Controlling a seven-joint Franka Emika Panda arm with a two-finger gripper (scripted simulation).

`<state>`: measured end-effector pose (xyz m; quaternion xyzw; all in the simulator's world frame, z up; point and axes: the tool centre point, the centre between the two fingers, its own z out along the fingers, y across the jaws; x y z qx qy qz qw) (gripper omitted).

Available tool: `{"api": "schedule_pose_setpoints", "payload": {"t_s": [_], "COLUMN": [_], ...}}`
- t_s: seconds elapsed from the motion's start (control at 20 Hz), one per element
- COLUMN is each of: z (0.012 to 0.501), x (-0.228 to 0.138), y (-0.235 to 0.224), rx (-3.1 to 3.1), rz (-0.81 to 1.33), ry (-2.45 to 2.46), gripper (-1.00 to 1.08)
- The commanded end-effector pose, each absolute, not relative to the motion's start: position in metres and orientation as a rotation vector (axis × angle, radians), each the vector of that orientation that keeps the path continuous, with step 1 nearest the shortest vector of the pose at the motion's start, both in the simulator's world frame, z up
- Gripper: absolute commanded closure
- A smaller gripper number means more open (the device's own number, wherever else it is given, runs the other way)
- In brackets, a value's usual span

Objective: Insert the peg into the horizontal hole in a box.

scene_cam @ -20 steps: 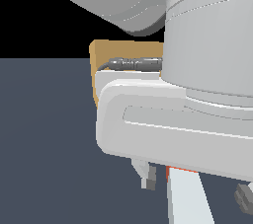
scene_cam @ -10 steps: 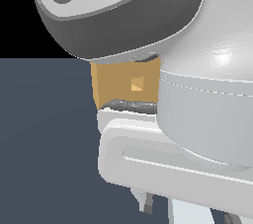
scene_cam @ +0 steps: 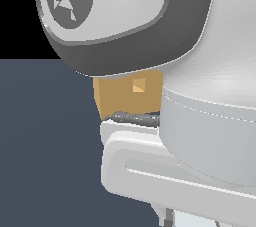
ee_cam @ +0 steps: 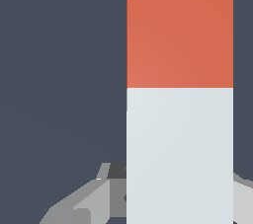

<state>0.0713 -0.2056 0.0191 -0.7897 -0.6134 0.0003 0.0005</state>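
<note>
One peg (ee_cam: 180,94), orange-red over pale grey-white, sits pinched in the tool (ee_cam: 168,196). One tan box (scene_cam: 127,96) with one square hole (scene_cam: 139,86) shows behind the arm (scene_cam: 200,121), mostly hidden.

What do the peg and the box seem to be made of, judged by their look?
The peg looks like smooth painted plastic or wood: flat matte colour, one part orange-red and the rest pale grey-white, with a sharp border and no grain. The box looks like plain tan wood or plastic, matte, without texture. Both are simulator renders, so the material stays open.
</note>
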Motion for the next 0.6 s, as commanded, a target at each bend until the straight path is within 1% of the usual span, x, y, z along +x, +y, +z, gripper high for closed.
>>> {"api": "schedule_pose_setpoints", "payload": {"t_s": [0.0, 0.35, 0.55], "z": [0.0196, 0.0195, 0.0248], "x": [0.0717, 0.0716, 0.0759], "y": [-0.2057, -0.2051, -0.1966], "rx": [-2.481, -2.479, -2.445], "rz": [0.0, 0.001, 0.001], "ry": [-1.927, -1.929, -1.971], "gripper": [1.08, 1.08, 1.08]}}
